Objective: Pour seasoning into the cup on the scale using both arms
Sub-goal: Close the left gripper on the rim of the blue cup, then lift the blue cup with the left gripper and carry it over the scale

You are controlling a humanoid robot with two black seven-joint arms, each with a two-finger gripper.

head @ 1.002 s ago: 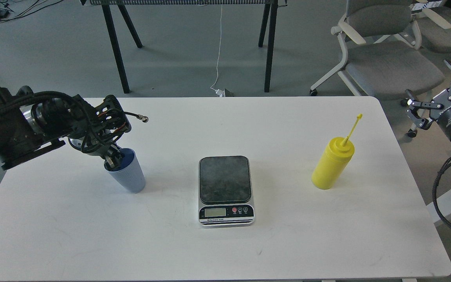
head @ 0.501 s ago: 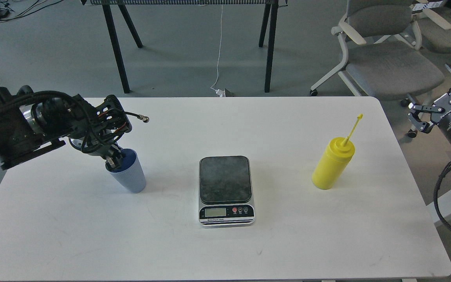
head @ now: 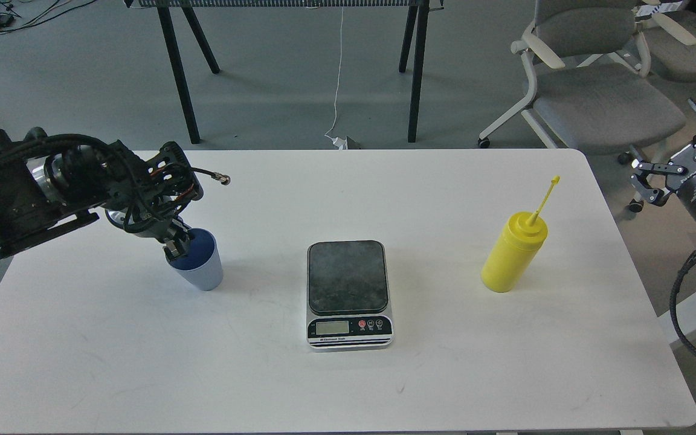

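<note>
The cup (head: 199,266) is apparently pinched at its rim by the left gripper (head: 177,246); it could be tipped short of the scale (head: 348,293). The right gripper (head: 680,158) is held apart, idle.

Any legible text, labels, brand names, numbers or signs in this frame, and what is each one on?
None can be read.
Scale: a white print strip under the LCD and marks on its round buttons, too small to read; LCD digits not discernible.
Right hand: pale lettering on its black wrist housing, blurred.
Seasoning bottle and cup: no visible label.
</note>
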